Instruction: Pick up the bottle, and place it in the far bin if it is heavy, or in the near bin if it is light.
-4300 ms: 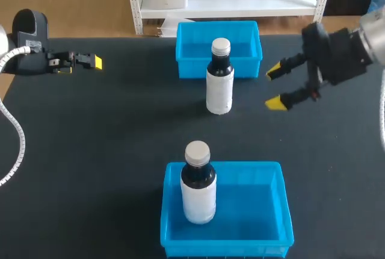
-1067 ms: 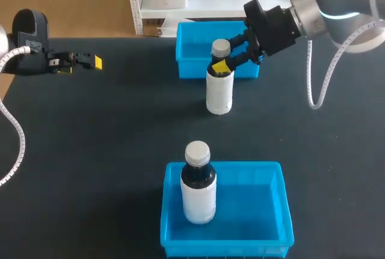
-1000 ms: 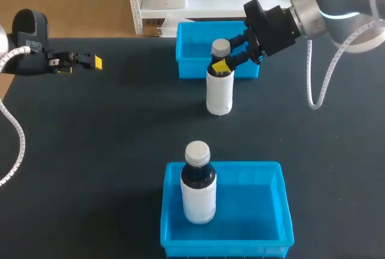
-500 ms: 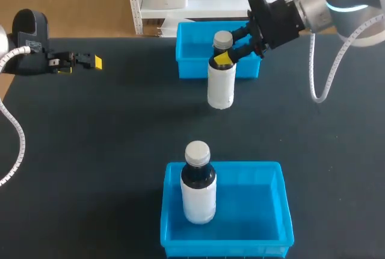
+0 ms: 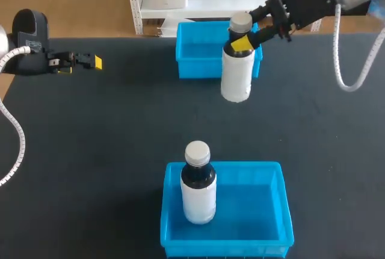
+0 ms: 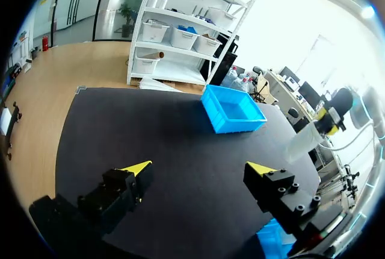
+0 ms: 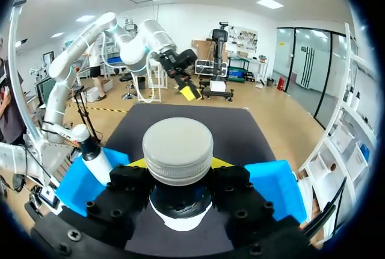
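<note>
My right gripper is shut on the neck of a dark bottle with a white label and grey cap, holding it upright off the table, just in front of the far blue bin. In the right wrist view the cap sits between my own gripper's fingers. A second, similar bottle stands in the near blue bin. My left gripper hovers at the table's far left, open and empty. The left wrist view shows the lifted bottle to the right of the far bin.
The black table stretches between the two bins. The near bin with its bottle lies left of the held bottle and the far bin right of it in the right wrist view.
My right gripper, shut on the bottle's neck, has lifted the bottle off the table and carried it up and to the right. The left arm has stayed still.
</note>
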Tool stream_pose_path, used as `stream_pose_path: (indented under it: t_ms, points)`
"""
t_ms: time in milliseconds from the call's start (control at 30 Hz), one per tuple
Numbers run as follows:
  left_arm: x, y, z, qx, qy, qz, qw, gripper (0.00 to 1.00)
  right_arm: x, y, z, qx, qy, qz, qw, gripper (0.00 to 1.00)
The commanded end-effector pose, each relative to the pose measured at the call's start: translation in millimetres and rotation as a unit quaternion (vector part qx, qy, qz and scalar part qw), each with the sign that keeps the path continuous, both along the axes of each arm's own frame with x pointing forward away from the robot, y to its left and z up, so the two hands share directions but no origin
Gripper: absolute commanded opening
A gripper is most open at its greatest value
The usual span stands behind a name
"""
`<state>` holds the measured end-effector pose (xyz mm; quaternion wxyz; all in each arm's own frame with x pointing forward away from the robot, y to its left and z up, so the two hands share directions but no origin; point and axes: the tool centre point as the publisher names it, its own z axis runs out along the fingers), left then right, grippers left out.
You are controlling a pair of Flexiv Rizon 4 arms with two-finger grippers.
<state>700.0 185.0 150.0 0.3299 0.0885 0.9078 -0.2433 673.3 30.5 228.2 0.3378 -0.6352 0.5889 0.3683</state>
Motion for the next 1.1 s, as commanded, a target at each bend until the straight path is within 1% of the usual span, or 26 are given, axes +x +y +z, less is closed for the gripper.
stream_pose_path:
  t_ms: [33, 133, 267, 433, 567, 767, 1100]
  points:
    - [0.0, 0, 0.0, 0.000, 0.000, 0.000, 1.000, 1.00, -71.2, -16, 14, -0.004, -0.022, -0.042, 0.999, 0.00]
    - [0.0, 0, 0.0, 0.000, 0.000, 0.000, 1.000, 1.00, -96.7, -18, 15, -0.003, -0.016, -0.044, 0.999, 0.00]
    - [0.0, 0, 0.0, 0.000, 0.000, 0.000, 1.000, 1.00, -125.3, -17, 14, -0.002, -0.009, -0.045, 0.999, 0.00]
    - [0.0, 0, 0.0, 0.000, 0.000, 0.000, 1.000, 1.00, -157.2, -15, 13, 0.002, -0.005, -0.038, 0.999, 0.00]
    - [0.0, 0, 0.0, 0.000, 0.000, 0.000, 1.000, 1.00, -177.9, -12, 11, 0.005, -0.007, -0.030, 1.000, 0.00]
    - [0.0, 0, 0.0, 0.000, 0.000, 0.000, 1.000, 1.00, -199.6, -10, 1, 0.007, -0.005, -0.022, 1.000, 0.00]
    - [0.0, 0, 0.0, 0.000, 0.000, 0.000, 1.000, 1.00, -220.1, -9, -20, 0.008, 0.004, -0.004, 1.000, 0.00]
